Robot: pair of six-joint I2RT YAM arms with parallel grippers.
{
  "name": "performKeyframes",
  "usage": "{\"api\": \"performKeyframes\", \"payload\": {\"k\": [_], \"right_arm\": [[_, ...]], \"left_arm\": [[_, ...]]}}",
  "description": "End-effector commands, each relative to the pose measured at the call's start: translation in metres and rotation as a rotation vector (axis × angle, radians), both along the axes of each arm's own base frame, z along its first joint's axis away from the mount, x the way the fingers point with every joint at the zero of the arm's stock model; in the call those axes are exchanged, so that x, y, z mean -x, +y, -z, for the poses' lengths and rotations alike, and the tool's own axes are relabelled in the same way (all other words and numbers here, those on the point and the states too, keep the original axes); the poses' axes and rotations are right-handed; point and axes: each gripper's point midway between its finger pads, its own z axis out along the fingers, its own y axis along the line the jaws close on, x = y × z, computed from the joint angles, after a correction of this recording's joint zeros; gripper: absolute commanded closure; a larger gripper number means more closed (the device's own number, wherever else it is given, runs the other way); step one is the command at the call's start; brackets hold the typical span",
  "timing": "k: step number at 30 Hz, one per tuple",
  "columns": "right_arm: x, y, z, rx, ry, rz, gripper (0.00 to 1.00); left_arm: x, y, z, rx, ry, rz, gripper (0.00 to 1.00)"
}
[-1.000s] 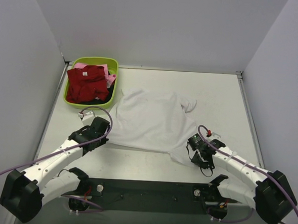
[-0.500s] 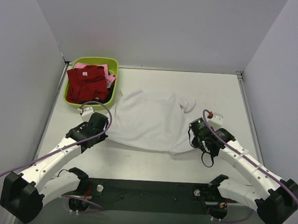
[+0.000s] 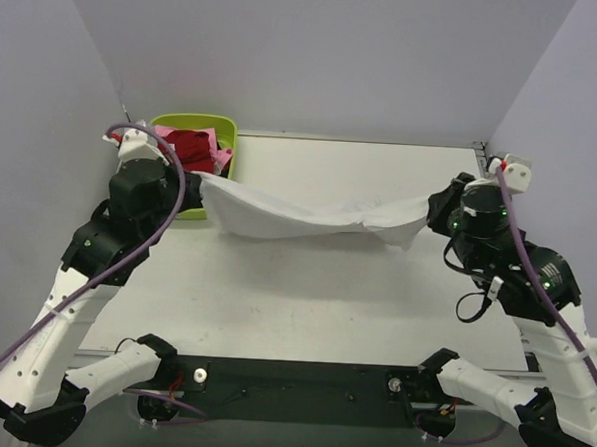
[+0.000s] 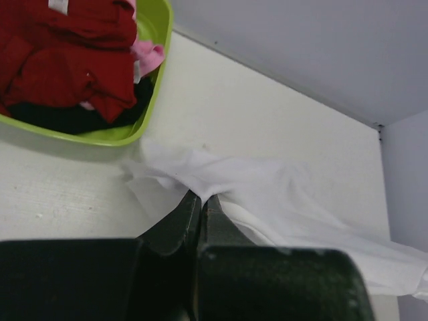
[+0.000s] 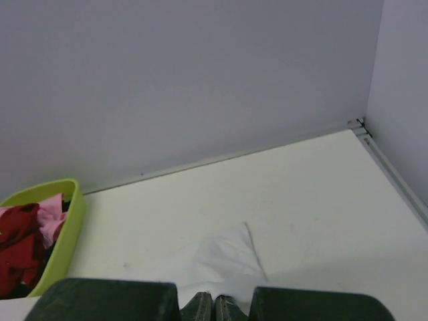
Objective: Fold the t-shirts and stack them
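Note:
The white t-shirt (image 3: 309, 216) hangs stretched in the air between both grippers, above the table. My left gripper (image 3: 199, 178) is shut on its left end, close to the basin; in the left wrist view (image 4: 200, 196) the cloth (image 4: 267, 194) drapes away from the pinched jaws. My right gripper (image 3: 430, 205) is shut on its right end; in the right wrist view (image 5: 214, 298) the cloth (image 5: 224, 257) stretches away beyond the jaw tips. The dark red t-shirt (image 3: 187, 146) and the pink t-shirt (image 3: 218, 157) lie crumpled in the basin.
The lime-green basin (image 3: 223, 129) stands at the table's back left, partly hidden by my left arm; it also shows in the left wrist view (image 4: 100, 136) and the right wrist view (image 5: 67, 234). Walls enclose the table on three sides.
Both arms have risen and swung apart toward the back, lifting the white t-shirt off the table and stretching it between them.

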Motion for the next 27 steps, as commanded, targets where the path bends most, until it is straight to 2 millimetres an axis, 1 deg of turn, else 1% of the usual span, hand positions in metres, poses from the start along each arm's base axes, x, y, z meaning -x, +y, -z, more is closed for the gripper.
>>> {"api": "performKeyframes", "payload": {"k": [1, 2, 3, 4, 5, 6, 7, 8, 9, 10, 11, 12, 13, 15, 16, 18, 19, 21, 22, 24, 25, 26, 27], "right_arm": [[0.018, -0.012, -0.08, 0.022, -0.188, -0.086, 1.0], [0.025, -0.017, -0.097, 0.016, -0.23, -0.092, 1.0], [0.035, -0.02, -0.122, -0.011, -0.292, -0.118, 1.0], [0.042, -0.022, -0.137, -0.023, -0.333, -0.141, 1.0], [0.05, -0.024, -0.15, -0.01, -0.37, -0.174, 1.0], [0.064, -0.02, -0.172, -0.045, -0.438, -0.238, 1.0], [0.072, -0.019, -0.184, -0.055, -0.477, -0.272, 1.0], [0.083, -0.021, -0.195, -0.068, -0.517, -0.301, 1.0], [0.093, -0.018, -0.208, -0.081, -0.566, -0.35, 1.0], [0.106, -0.022, -0.224, -0.101, -0.62, -0.371, 1.0], [0.116, -0.025, -0.235, -0.114, -0.657, -0.388, 1.0], [0.122, -0.025, -0.241, -0.115, -0.68, -0.407, 1.0], [0.138, -0.026, -0.256, -0.136, -0.731, -0.449, 1.0], [0.152, -0.027, -0.268, -0.15, -0.781, -0.485, 1.0], [0.159, -0.029, -0.275, -0.159, -0.807, -0.497, 1.0], [0.169, -0.036, -0.286, -0.178, -0.849, -0.493, 1.0], [0.171, -0.037, -0.289, -0.184, -0.857, -0.489, 1.0], [0.167, -0.04, -0.291, -0.182, -0.853, -0.459, 1.0], [0.162, -0.04, -0.289, -0.176, -0.843, -0.443, 1.0], [0.142, -0.039, -0.284, -0.152, -0.802, -0.394, 1.0], [0.134, -0.037, -0.281, -0.14, -0.785, -0.38, 1.0], [0.118, -0.033, -0.277, -0.115, -0.755, -0.348, 1.0], [0.109, -0.03, -0.275, -0.098, -0.741, -0.337, 1.0]], "left_arm": [[0.013, 0.007, -0.086, -0.002, -0.198, 0.049, 1.0], [0.018, 0.01, -0.108, 0.012, -0.246, 0.053, 1.0], [0.021, 0.01, -0.117, 0.018, -0.27, 0.062, 1.0], [0.024, 0.008, -0.129, 0.023, -0.303, 0.083, 1.0], [0.031, 0.009, -0.141, 0.035, -0.344, 0.097, 1.0], [0.037, 0.009, -0.155, 0.044, -0.387, 0.117, 1.0], [0.045, 0.006, -0.171, 0.059, -0.442, 0.153, 1.0], [0.051, 0.006, -0.181, 0.068, -0.47, 0.169, 1.0], [0.062, 0.008, -0.2, 0.085, -0.522, 0.185, 1.0], [0.068, 0.006, -0.21, 0.084, -0.549, 0.212, 1.0], [0.073, 0.007, -0.218, 0.089, -0.569, 0.22, 1.0], [0.086, 0.012, -0.238, 0.104, -0.62, 0.225, 1.0], [0.094, 0.012, -0.247, 0.101, -0.647, 0.249, 1.0], [0.107, 0.012, -0.264, 0.114, -0.703, 0.28, 1.0], [0.119, 0.014, -0.279, 0.124, -0.744, 0.298, 1.0], [0.124, 0.015, -0.287, 0.128, -0.762, 0.307, 1.0], [0.126, 0.016, -0.293, 0.126, -0.767, 0.305, 1.0], [0.121, 0.015, -0.293, 0.119, -0.754, 0.3, 1.0], [0.11, 0.01, -0.288, 0.105, -0.726, 0.298, 1.0], [0.098, 0.005, -0.281, 0.096, -0.699, 0.297, 1.0], [0.086, -0.001, -0.276, 0.086, -0.677, 0.296, 1.0], [0.078, -0.004, -0.271, 0.078, -0.658, 0.295, 1.0], [0.07, -0.008, -0.268, 0.068, -0.644, 0.294, 1.0]]}}
